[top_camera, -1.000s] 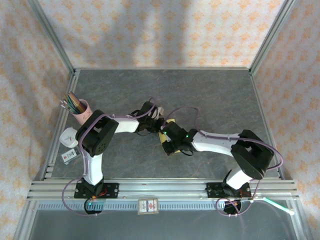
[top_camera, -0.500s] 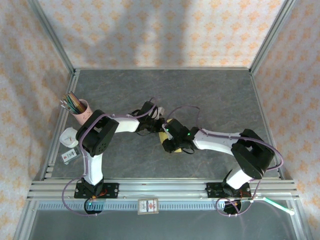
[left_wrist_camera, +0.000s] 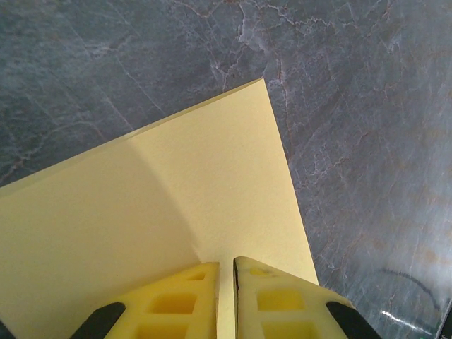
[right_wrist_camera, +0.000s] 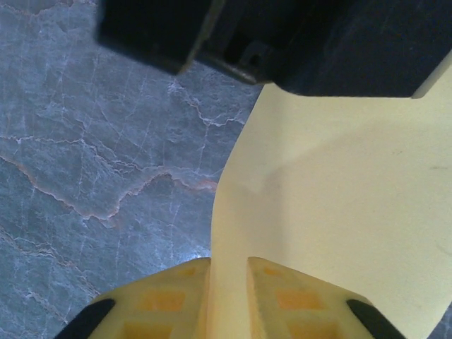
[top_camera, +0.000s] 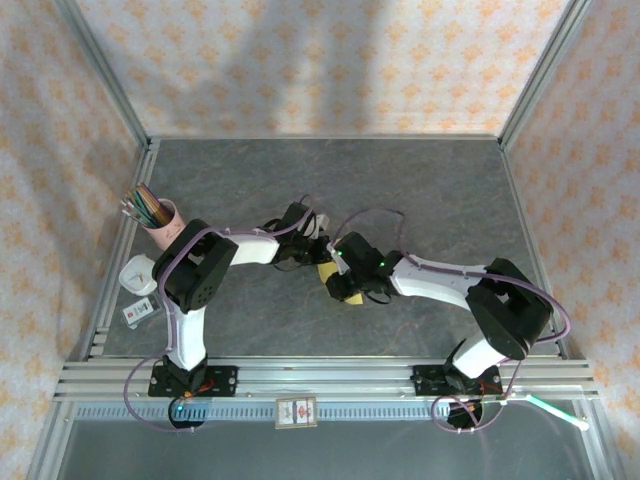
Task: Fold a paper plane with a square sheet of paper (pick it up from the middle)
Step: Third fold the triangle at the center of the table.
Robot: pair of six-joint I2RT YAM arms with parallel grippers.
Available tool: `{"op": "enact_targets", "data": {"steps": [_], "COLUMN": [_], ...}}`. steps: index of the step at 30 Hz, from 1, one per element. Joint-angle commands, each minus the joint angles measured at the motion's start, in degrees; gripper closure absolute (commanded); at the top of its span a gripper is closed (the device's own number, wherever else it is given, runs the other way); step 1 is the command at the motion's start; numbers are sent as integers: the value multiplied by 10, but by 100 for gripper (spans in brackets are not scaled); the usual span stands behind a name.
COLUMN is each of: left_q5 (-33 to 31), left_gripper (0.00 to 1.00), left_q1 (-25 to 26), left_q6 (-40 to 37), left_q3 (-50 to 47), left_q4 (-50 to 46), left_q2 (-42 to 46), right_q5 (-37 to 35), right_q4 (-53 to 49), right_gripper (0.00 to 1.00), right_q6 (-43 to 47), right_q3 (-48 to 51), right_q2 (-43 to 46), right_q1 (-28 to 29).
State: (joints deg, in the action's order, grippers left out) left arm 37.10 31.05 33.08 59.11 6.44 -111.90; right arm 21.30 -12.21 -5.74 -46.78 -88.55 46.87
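Top view, both arms meeting at mid-tabletop (top_camera: pixel 430 190). Over the last second my right wrist has drawn a little toward its own side. The yellow that showed beyond it is now covered, and a fresh patch of the square sheet of paper (top_camera: pixel 346 297) has appeared on its near side. My left arm has hardly moved. I judge that the sheet is being turned or drawn over between the two pincers, so this is an early fold being formed and not a finished one; no dart shape is visible yet.

Left wrist view: my left pincer (left_wrist_camera: pixel 227 272) is closed on the sheet's near edge, with only a thin slit between the yellow fingers (left_wrist_camera: pixel 176 307). The paper spreads flat away from it to one sharp corner, and a soft shadow line crosses it.

Right wrist view: my right pincer (right_wrist_camera: pixel 229 275) is part open over the edge of the sheet, which shows beneath and between its fingers.

Hard to make out: from above, both wrists cover most of the paper, so its outline is lost. In the right wrist view a dark housing (right_wrist_camera: pixel 296 42) — probably my other wrist — cuts off the far edge. I cannot tell whether the shadow line is a true crease or only a bend.
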Motion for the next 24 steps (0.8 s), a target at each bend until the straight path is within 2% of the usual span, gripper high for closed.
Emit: {"op": "enact_targets", "data": {"steps": [1, 7, 24], "left_q5": [-19, -19, -20], "left_gripper": [84, 84, 84], "left_q1": [1, 1, 2], "left_q6": [-13, -18, -30], "left_q3": [1, 5, 13], "left_q4": [-33, -40, -52], "left_q2": [-24, -29, -43], "right_q5": [4, -1, -7], "right_q4": [13, 22, 19], "right_gripper": [85, 91, 91], "right_q6": [5, -2, 11], "right_q3": [9, 5, -22], "right_q2": [14, 0, -32], "right_q1": [-5, -19, -54]}}
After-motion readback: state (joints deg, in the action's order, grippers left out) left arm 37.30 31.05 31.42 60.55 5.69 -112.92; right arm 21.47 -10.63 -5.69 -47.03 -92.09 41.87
